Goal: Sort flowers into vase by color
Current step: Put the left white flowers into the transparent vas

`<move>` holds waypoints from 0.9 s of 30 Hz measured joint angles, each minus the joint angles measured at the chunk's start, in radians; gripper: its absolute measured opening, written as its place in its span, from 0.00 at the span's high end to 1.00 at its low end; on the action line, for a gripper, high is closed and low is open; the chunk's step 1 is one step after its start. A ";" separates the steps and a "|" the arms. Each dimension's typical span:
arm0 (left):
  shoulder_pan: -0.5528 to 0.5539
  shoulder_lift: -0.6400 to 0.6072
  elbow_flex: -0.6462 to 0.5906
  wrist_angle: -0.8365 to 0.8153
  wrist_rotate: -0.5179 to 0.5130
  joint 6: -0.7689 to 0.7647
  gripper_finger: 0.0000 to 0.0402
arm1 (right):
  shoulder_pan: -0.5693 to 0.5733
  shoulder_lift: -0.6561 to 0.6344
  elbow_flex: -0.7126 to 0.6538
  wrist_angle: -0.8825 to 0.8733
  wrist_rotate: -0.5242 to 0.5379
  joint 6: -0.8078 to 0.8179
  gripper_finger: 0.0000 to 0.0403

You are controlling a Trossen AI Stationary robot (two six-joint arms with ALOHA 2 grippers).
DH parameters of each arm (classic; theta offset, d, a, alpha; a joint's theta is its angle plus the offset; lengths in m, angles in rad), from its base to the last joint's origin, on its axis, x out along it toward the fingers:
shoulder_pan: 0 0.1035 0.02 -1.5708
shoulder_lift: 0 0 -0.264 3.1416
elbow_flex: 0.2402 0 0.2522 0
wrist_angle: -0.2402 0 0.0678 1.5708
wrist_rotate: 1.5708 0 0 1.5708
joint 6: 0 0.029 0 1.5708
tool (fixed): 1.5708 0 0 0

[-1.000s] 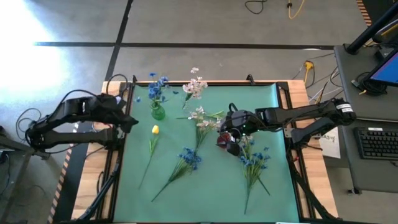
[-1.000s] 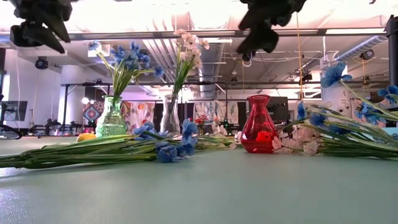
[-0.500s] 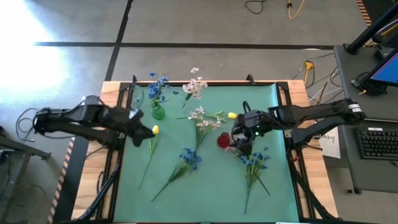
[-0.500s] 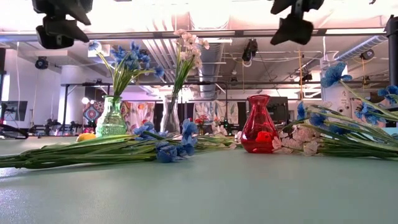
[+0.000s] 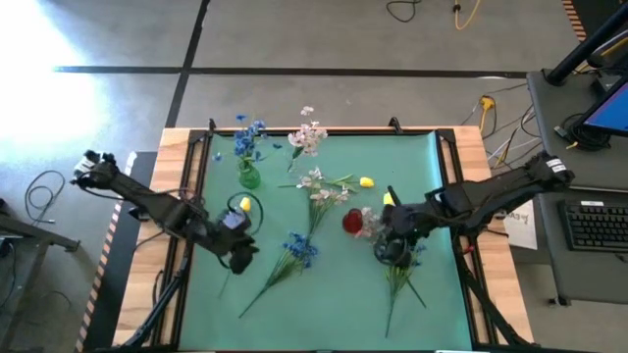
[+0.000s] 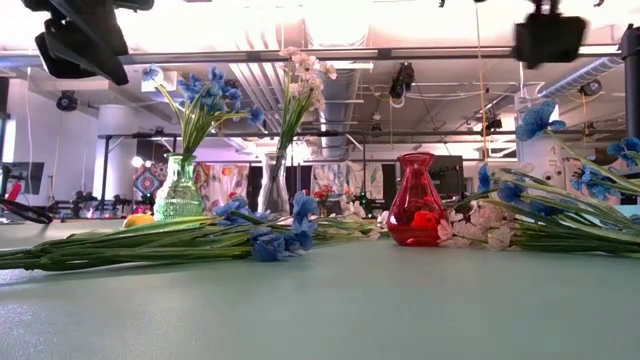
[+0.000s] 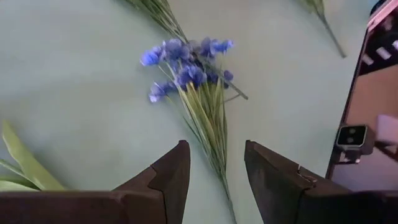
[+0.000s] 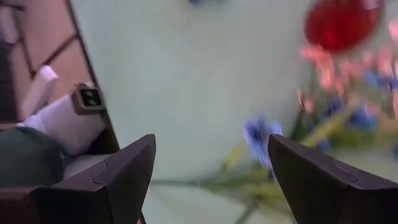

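Blue-blossomed artificial flower stem (image 5: 290,258) lies mid-mat, diagonal, blossoms toward red glass vase (image 5: 351,222), stalk end toward the front-left. Left gripper (image 5: 239,257) above, jaws parted, empty; right gripper (image 5: 389,250) wide open over second blue bunch (image 5: 400,260).

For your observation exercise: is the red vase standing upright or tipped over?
Upright. In the low view the red vase stands on its base on the green mat, neck pointing up, with flowers lying beside it.

Brightly and evenly lit from overhead, with blown-out glare on the floor (image 5: 39,39) at upper left and across the ceiling lights (image 6: 330,25) in the low view, faint shadows only, and heavy motion blur smearing the right wrist view.
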 joint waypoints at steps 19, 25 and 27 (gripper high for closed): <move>-0.006 0.277 0.145 0.035 -0.171 0.234 0.65 | 0.280 0.085 -0.004 -0.143 0.126 0.488 0.25; 0.023 0.374 0.181 0.159 -0.324 0.344 0.65 | 0.283 0.085 -0.004 -0.142 0.161 0.455 0.25; 0.049 0.409 0.204 0.196 -0.315 0.373 0.65 | 0.283 0.085 -0.003 -0.141 0.161 0.433 0.25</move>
